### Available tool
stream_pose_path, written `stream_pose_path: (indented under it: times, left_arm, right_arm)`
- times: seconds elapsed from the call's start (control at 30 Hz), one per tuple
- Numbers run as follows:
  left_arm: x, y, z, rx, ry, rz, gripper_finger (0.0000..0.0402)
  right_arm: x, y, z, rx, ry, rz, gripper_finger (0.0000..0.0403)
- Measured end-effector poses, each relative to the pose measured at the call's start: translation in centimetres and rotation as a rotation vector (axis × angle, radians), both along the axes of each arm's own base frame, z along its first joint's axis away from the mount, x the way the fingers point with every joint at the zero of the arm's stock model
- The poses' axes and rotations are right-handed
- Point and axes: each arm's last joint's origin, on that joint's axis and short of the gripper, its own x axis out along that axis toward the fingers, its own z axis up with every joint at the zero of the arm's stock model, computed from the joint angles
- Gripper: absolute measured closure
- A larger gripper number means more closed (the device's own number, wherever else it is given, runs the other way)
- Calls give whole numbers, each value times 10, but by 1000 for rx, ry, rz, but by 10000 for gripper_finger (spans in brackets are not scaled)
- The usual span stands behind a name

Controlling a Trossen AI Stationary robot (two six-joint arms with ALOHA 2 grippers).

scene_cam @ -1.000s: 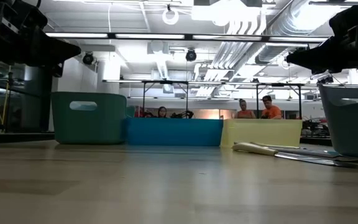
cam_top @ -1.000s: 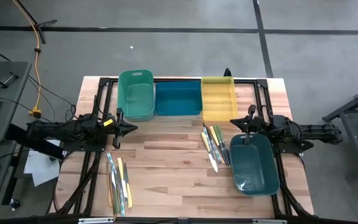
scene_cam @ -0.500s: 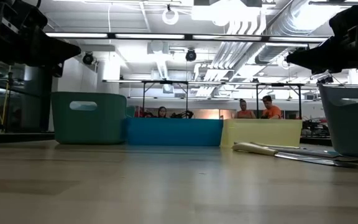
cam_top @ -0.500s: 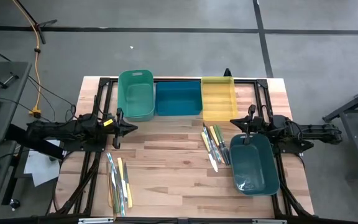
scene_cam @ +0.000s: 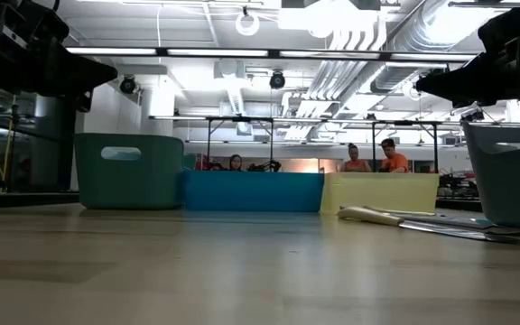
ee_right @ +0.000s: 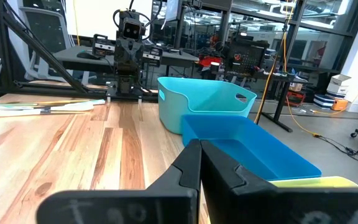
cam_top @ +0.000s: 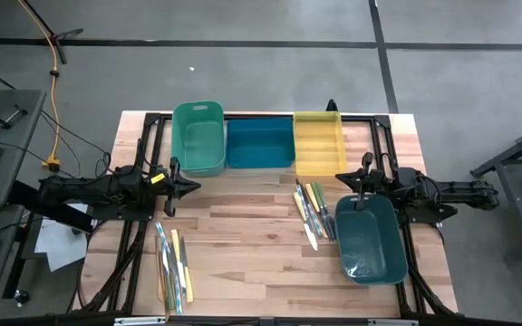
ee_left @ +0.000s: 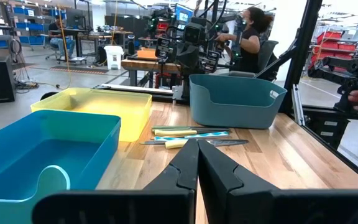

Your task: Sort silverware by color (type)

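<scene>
Two groups of silverware lie flat on the wooden table: one group (cam_top: 311, 210) right of the middle, next to a dark teal bin (cam_top: 371, 238), and one group (cam_top: 173, 265) near the front left. The first group (ee_left: 188, 134) shows in the left wrist view, the second (ee_right: 39, 106) in the right wrist view. My left gripper (cam_top: 194, 186) hangs shut above the table's left side, pointing level toward the right. My right gripper (cam_top: 341, 178) hangs shut above the right side, pointing level toward the left. Neither touches anything.
Three bins stand in a row along the far edge: green (cam_top: 198, 138), blue (cam_top: 260, 143) and yellow (cam_top: 318, 143). Black frame rails (cam_top: 143, 145) run along both sides of the table. People sit in the room beyond (scene_cam: 370, 157).
</scene>
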Motion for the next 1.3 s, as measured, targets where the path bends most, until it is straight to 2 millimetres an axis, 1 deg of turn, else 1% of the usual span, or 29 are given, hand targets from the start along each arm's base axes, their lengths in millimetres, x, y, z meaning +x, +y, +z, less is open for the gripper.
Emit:
stream_pose_path:
  times: [0.2, 0.23, 0.37, 0.4, 0.53, 0.67, 0.73, 0.8, 0.87, 0.97, 1.03, 1.13, 1.23, 1.3]
  left_arm:
    - [0, 0, 0, 0, 0, 0, 401]
    - [0, 0, 0, 0, 0, 0, 401]
    - [0, 0, 0, 0, 0, 0, 401]
    - [0, 0, 0, 0, 0, 0, 401]
    - [0, 0, 0, 0, 0, 0, 401]
    - [0, 0, 0, 0, 0, 0, 401]
    - [0, 0, 0, 0, -1, 0, 401]
    - [0, 0, 0, 0, -1, 0, 401]
    - [0, 0, 0, 0, 0, 0, 401]
    - [0, 0, 0, 0, -1, 1, 401]
    - [0, 0, 0, 0, -1, 0, 401]
    - [0, 0, 0, 0, 0, 0, 401]
    - [0, 0, 0, 0, -1, 0, 401]
    - [0, 0, 0, 0, 0, 0, 401]
  right_arm:
    - [0, 0, 2, 12, -26, 2, 402]
    - [0, 0, 4, 44, -60, 14, 402]
    - [-2, 2, 18, 265, -249, 89, 402]
    - [-3, 2, 22, 294, -291, 98, 402]
    - [-7, 0, 33, 304, -418, 73, 402]
    - [-9, -1, 41, 366, -526, 65, 402]
    - [-9, -1, 47, 371, -586, 72, 401]
    - [-7, -1, 56, 368, -594, 65, 395]
    - [-3, -2, 69, 358, -572, 28, 381]
    - [13, -3, 87, 341, -469, -15, 351]
    - [29, -3, 100, 339, -376, -29, 329]
    - [58, -3, 113, 338, -177, -57, 303]
    - [87, -3, 117, 372, 33, -94, 287]
    - [106, -3, 120, 399, 138, -118, 281]
